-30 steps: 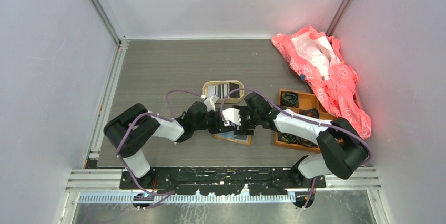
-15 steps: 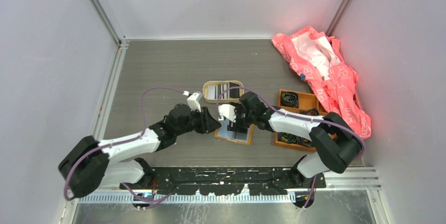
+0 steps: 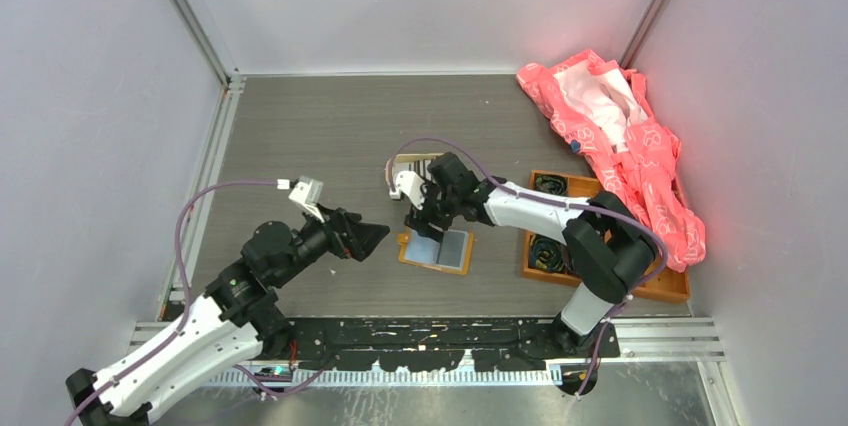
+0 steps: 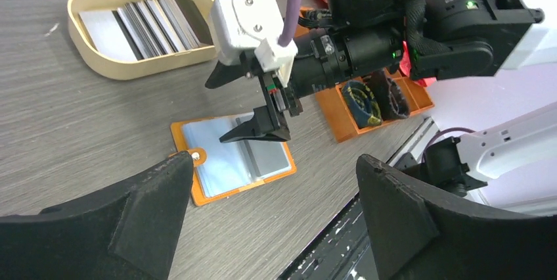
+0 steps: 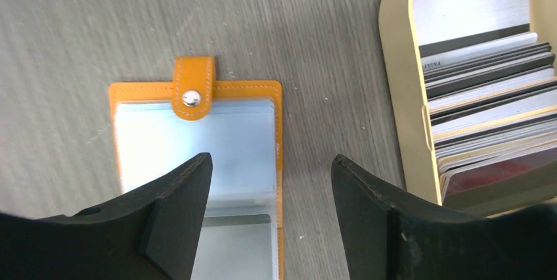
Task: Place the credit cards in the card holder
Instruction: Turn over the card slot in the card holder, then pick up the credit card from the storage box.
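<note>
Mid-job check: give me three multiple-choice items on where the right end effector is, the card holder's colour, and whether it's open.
1. The right end effector hangs over: A the pink cloth; B the card holder; C the tray.
2. The card holder's border is: A green; B black; C orange.
3. The card holder lies: A open; B snapped shut; C on edge.
Answers: B, the holder sits under it in its wrist view; C, orange rim and tab; A, pale inside faces up.

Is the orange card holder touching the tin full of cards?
Apart. The right wrist view shows a strip of bare table between the card holder and the tin.
</note>
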`<action>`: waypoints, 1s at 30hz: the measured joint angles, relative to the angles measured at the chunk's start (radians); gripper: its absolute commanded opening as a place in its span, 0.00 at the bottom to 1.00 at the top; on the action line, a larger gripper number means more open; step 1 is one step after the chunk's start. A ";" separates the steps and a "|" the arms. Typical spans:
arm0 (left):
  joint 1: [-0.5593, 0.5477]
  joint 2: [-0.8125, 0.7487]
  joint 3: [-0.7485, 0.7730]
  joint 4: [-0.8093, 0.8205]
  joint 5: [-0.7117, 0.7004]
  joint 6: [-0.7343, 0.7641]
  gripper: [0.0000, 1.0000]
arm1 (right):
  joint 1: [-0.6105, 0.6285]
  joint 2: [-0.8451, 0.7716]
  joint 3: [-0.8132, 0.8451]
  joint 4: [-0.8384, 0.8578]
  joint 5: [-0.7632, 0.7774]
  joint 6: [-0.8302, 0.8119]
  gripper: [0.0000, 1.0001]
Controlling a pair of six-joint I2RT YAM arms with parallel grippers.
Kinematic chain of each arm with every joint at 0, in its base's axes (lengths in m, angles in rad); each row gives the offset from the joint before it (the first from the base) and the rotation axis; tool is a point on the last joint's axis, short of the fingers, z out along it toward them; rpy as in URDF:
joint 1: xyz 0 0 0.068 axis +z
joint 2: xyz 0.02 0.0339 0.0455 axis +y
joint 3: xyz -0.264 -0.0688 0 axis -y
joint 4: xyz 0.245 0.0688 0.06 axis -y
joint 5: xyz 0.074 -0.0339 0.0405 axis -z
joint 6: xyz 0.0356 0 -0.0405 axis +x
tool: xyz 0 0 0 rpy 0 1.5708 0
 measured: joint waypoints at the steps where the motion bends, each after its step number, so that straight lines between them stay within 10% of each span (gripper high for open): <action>1: 0.000 -0.032 0.004 -0.027 -0.005 0.003 0.90 | -0.008 -0.001 0.018 -0.021 -0.017 0.011 0.73; 11: 0.001 0.016 0.191 -0.140 0.048 0.016 0.86 | -0.266 -0.090 0.200 -0.320 -0.325 0.080 0.75; 19: -0.002 0.298 0.634 -0.175 0.058 -0.190 0.98 | -0.483 -0.230 0.192 -0.355 -0.452 0.132 0.76; 30: -0.187 0.478 1.049 -0.400 -0.196 -0.295 0.98 | -0.594 -0.235 0.162 -0.351 -0.524 0.180 0.76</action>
